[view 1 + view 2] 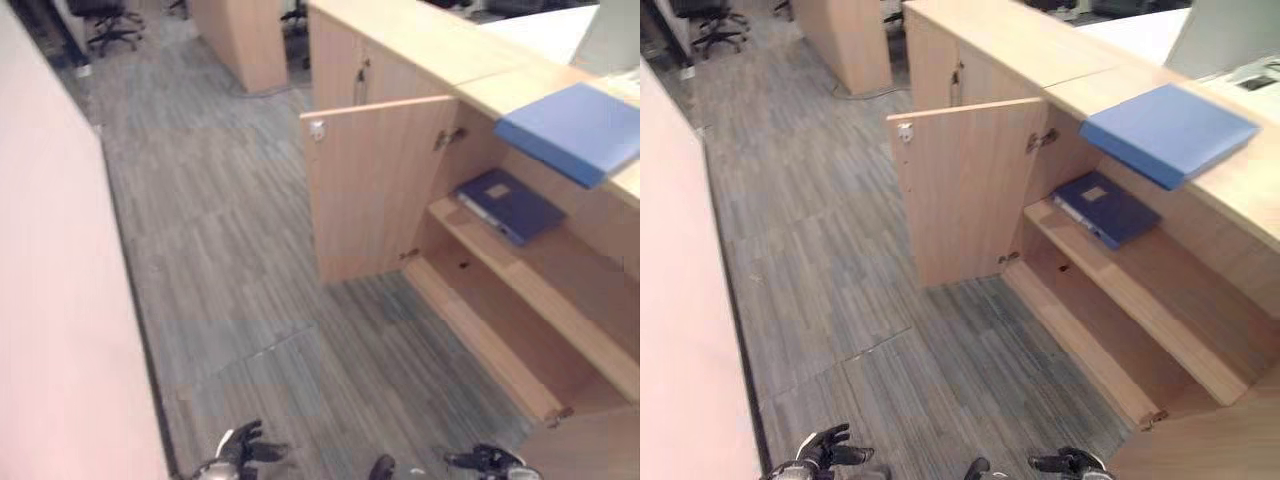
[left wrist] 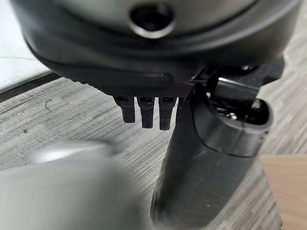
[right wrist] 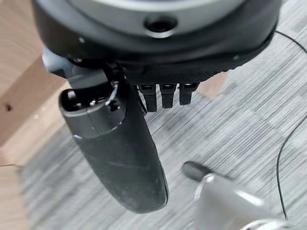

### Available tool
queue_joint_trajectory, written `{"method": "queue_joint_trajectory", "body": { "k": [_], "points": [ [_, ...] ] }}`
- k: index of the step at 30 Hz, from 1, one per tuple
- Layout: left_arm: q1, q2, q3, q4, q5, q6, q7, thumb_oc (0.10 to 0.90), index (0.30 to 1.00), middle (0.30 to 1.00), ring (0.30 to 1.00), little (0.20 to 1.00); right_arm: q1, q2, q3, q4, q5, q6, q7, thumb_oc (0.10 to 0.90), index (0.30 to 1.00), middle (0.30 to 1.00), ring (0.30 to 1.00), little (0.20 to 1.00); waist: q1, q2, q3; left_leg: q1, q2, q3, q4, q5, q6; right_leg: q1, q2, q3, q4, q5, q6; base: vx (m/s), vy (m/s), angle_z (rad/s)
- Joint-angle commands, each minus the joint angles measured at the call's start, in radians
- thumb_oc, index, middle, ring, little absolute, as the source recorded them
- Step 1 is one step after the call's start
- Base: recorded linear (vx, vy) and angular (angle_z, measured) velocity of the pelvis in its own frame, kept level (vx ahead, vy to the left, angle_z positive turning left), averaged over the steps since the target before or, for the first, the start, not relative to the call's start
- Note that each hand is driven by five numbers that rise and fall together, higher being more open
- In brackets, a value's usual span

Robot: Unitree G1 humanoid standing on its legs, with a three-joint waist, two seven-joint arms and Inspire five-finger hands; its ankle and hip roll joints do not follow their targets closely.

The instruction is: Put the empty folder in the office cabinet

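While atop cabinet [image 1: 420,45], folder [image 1: 575,128] far from fingers [image 2: 146,112]

We see one folder [image 1: 575,128] on the cabinet [image 1: 400,55] top at right, another folder [image 1: 510,205] on the shelf [image 1: 530,285] inside, behind the open door [image 1: 375,185].

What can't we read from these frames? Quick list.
- Whether the light blue folder on the cabinet top is empty: it lies closed.
- Contents of the dark blue folder on the upper shelf: closed too.
- Right part of the cabinet interior: cut off by the eye views' edge.
- Left hand and right hand: cropped by the bottom edge in the eye views.
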Motion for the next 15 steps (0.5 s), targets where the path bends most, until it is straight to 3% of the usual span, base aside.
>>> {"method": "queue_joint_trajectory", "body": {
  "k": [1,3,6,8,10,12,13,15],
  "points": [
    [0.041,0.053,0.008,0.008,-0.021,-0.013,0.049,0.800,0.900,0.900,0.900,0.900,0.003,-0.030,0.012,0.046,-0.036,0.001,-0.008,0.800,0.900,0.900,0.900,0.900,0.041,0.011,0.015,-0.040,-0.002,-0.072,-0.014,0.090,0.034,0.065,-0.108,-0.015,0.007,-0.016,0.126,0.25,0.120,-0.84],
    [0.050,0.045,0.031,0.027,-0.044,-0.018,0.058,0.800,0.900,0.900,0.900,0.900,0.013,-0.025,0.016,0.054,-0.044,-0.004,-0.011,0.800,0.900,0.900,0.900,0.900,0.067,0.037,0.007,-0.095,0.018,-0.181,-0.133,0.189,0.019,0.087,-0.087,0.061,-0.027,0.000,0.141,0.28,0.229,-1.01],
    [0.052,0.033,0.044,0.050,-0.065,-0.020,0.058,0.800,0.900,0.900,0.900,0.900,0.023,-0.022,0.014,0.059,-0.046,-0.005,-0.011,0.800,0.900,0.900,0.900,0.900,0.078,0.054,-0.005,-0.100,0.008,-0.240,-0.165,0.198,0.005,0.102,-0.070,0.113,-0.038,0.001,0.148,0.21,0.145,-1.18],
    [0.068,0.005,0.087,0.091,-0.114,-0.020,0.051,0.800,0.900,0.900,0.900,0.900,0.041,-0.008,0.009,0.061,-0.050,-0.005,0.000,0.800,0.900,0.900,0.900,0.900,0.087,0.069,-0.035,-0.061,-0.042,-0.319,-0.158,0.164,-0.005,0.105,-0.055,0.172,-0.053,0.017,0.163,0.28,0.236,-1.43],
    [0.071,0.005,0.088,0.099,-0.107,-0.018,0.049,0.800,0.900,0.900,0.900,0.900,0.048,-0.005,0.003,0.058,-0.046,-0.004,0.001,0.800,0.900,0.900,0.900,0.900,0.080,0.060,-0.041,-0.057,-0.058,-0.307,-0.134,0.148,-0.002,0.109,-0.070,0.180,-0.068,0.032,0.172,0.20,0.189,-1.13],
    [0.077,0.013,0.099,0.113,-0.106,-0.011,0.034,0.800,0.900,0.900,0.900,0.900,0.078,0.012,-0.011,0.054,-0.042,0.005,0.013,0.800,0.900,0.900,0.900,0.900,0.069,0.027,-0.054,-0.048,-0.109,-0.245,-0.083,0.089,0.027,0.134,-0.115,0.204,-0.130,0.075,0.203,0.26,0.277,-0.41],
    [0.077,0.014,0.099,0.113,-0.106,-0.011,0.034,0.800,0.900,0.900,0.900,0.900,0.079,0.013,-0.011,0.054,-0.042,0.005,0.013,0.800,0.900,0.900,0.900,0.900,0.071,0.026,-0.054,-0.049,-0.111,-0.243,-0.081,0.087,0.028,0.135,-0.117,0.205,-0.131,0.076,0.204,0.19,0.230,-0.50],
    [0.084,0.027,0.108,0.121,-0.090,-0.004,0.027,0.800,0.900,0.900,0.900,0.900,0.091,0.024,-0.019,0.048,-0.038,0.008,0.013,0.800,0.900,0.900,0.900,0.900,0.064,0.009,-0.064,-0.034,-0.159,-0.186,-0.057,0.041,0.065,0.140,-0.169,0.222,-0.159,0.122,0.225,0.19,0.291,-0.42]
  ]
}}
